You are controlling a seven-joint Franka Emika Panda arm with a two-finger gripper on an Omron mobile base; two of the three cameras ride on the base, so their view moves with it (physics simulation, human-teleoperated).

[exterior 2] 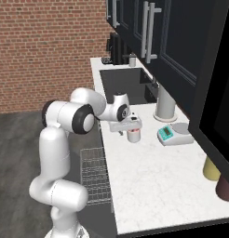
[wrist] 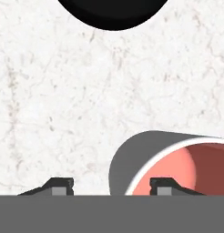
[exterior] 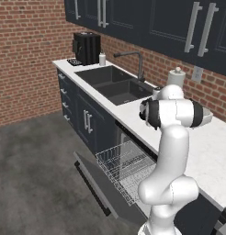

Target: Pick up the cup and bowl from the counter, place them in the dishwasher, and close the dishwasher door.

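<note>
Trouble looks most likely at the cup's rim. The gripper [wrist: 109, 185] is down over the cup [wrist: 170, 166], which stands on the counter [wrist: 63, 113] a little in from the front edge, above the open dishwasher [exterior: 121, 167]. In the hand view one fingertip [wrist: 165, 185] sits inside the pinkish mouth and the other sits outside on bare stone, so the jaws straddle one wall of the cup instead of its whole body. They stand partly spread with a gap between them, and nothing is pinched yet as far as I can see.

A pinch on a single thin wall is a weak hold, I think. If the fingers close off-centre, the cup may tip or skid sideways across the smooth stone. If they close too high on the rim, it may swing and slip out on the way to the rack [exterior: 128, 160].

The bowl [wrist: 113, 11] lies near the cup, further back on the counter, and a sliding cup could knock it. From the right base view the scale [exterior 2: 174, 134] stands beside the cup towards the wall, well clear of the hand.

The door [exterior: 94, 183] hangs fully down below the front edge, so a dropped cup would land on it or in the rack.
</note>
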